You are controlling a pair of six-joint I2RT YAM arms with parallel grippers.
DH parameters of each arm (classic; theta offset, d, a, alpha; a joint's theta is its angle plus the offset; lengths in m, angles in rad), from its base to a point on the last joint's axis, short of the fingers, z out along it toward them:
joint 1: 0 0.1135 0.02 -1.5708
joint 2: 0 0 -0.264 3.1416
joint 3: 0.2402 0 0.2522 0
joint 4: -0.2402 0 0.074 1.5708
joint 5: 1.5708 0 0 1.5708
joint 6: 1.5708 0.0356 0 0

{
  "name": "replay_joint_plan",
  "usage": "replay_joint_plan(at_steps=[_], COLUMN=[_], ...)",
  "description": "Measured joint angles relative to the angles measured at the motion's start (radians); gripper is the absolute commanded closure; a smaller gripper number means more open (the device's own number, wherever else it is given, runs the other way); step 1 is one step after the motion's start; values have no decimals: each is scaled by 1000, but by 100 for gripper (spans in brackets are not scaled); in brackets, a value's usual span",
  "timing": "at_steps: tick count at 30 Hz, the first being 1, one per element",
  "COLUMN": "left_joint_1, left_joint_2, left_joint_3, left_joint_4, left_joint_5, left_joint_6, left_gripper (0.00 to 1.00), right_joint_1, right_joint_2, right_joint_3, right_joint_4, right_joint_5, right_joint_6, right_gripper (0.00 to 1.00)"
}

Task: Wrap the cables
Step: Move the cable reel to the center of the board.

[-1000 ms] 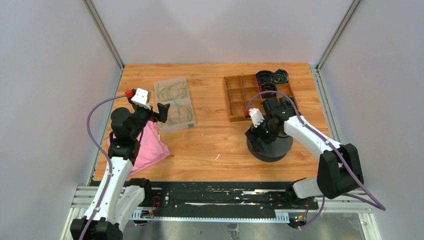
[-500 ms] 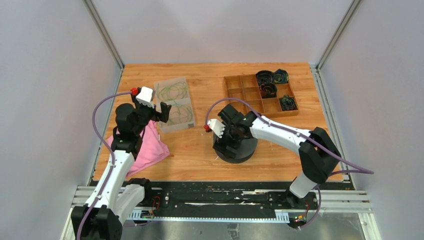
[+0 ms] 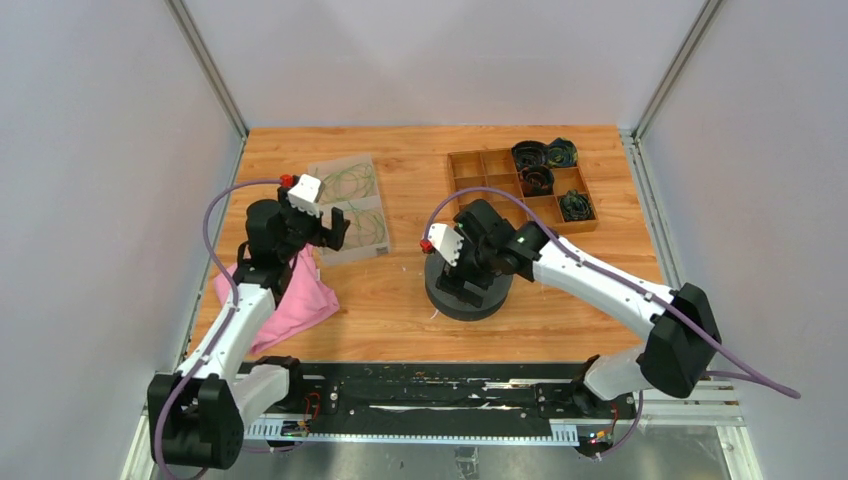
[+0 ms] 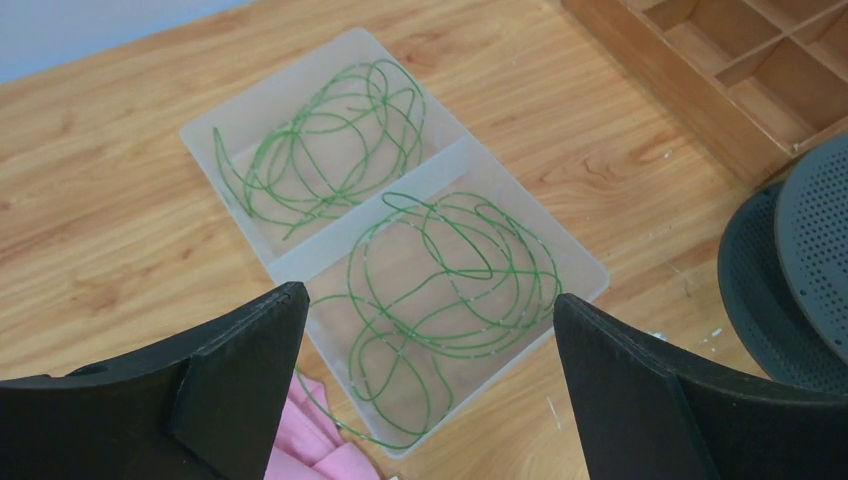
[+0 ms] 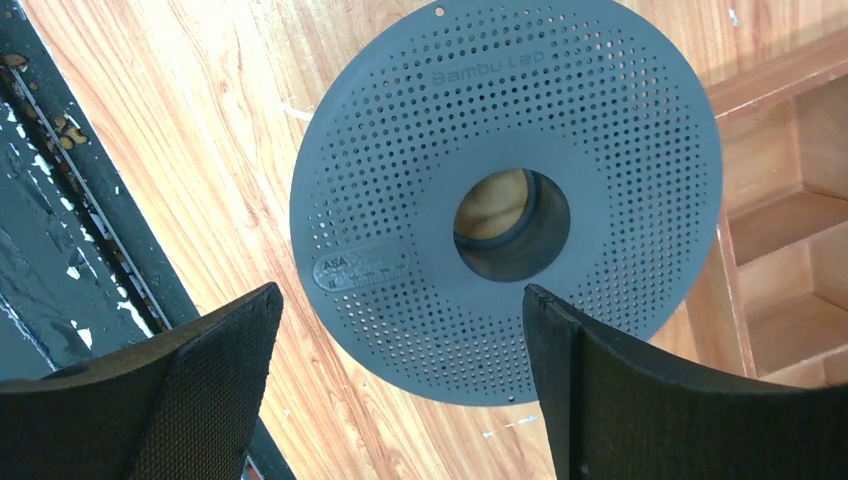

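Left gripper (image 4: 428, 297) released, empty, hovering with cables (image 4: 452, 262) coiled in tray (image 4: 200, 130) directly below, between fingers; nearer arm. Right gripper (image 5: 400, 290) released, empty, over spool (image 5: 600, 150).

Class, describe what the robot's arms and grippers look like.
The left arm and right arm have white links and black joints. A purple cable loops to each wrist, beside a white block with a red tip. The left gripper and right gripper each have two flat, black, wedge-shaped fingers; the right's look finely textured.
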Motion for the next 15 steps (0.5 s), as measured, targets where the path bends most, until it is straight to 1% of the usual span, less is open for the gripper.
replay_joint_plan(at_steps=[5,8,13,15], left_joint_1=[-46,-91,-138,-148], left_joint_2=[66,117,265,324], left_joint_3=[-1,11,103,151], left_joint_4=[-6,-32,-115,-147], left_joint_5=[-10,-42,-117,-156], left_joint_6=[-2,-13,-66,-86], left_gripper=[2,0,3,7], right_joint_1=[-25,-59,-109,-121], right_joint_2=[-44,-55,-98,-117], right_joint_3=[-33,-77,-115,-116], right_joint_4=[10,22,34,44], right_joint_5=[6,10,16,17], right_joint_6=[-8,-8,-8,-8], right_gripper=[12,12,12,12])
